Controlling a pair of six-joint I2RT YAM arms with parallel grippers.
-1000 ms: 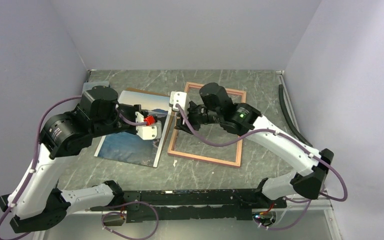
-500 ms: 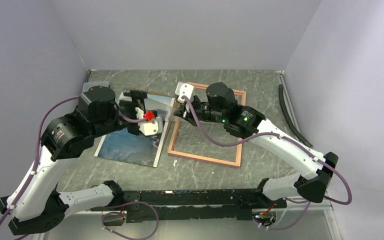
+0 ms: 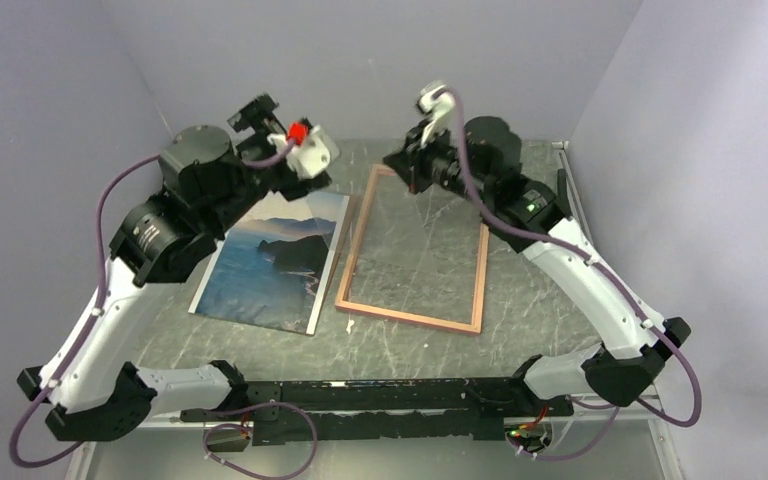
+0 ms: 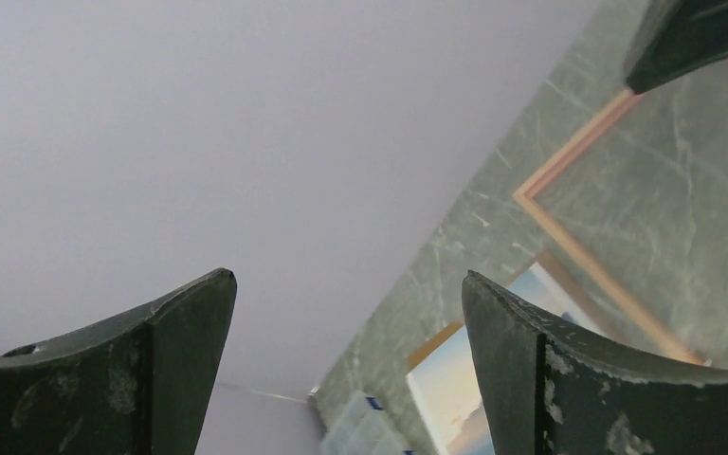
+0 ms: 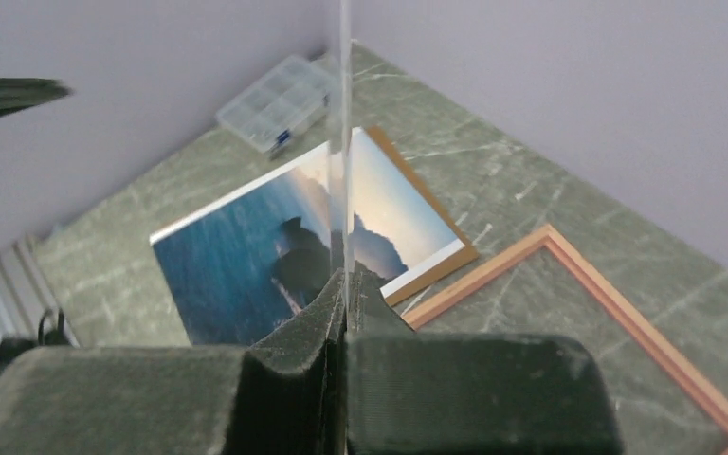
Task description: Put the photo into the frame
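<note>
The photo lies flat on the table, left of the frame, on a brown backing board; the right wrist view shows the photo too. The tan frame lies flat at mid-table. My right gripper is raised over the frame's far end and shut on the edge of the clear pane. The pane is in the air, clear of the frame, and shows edge-on above my shut right gripper. My left gripper is high near the back wall, open and empty.
A clear plastic compartment box sits at the back left corner. A black cable runs along the table's right edge. Grey walls close in the back and both sides.
My left gripper has opened and swung up and back, away from the photo's right edge. My right gripper has shut on the pane and taken it from my left gripper in the air.
</note>
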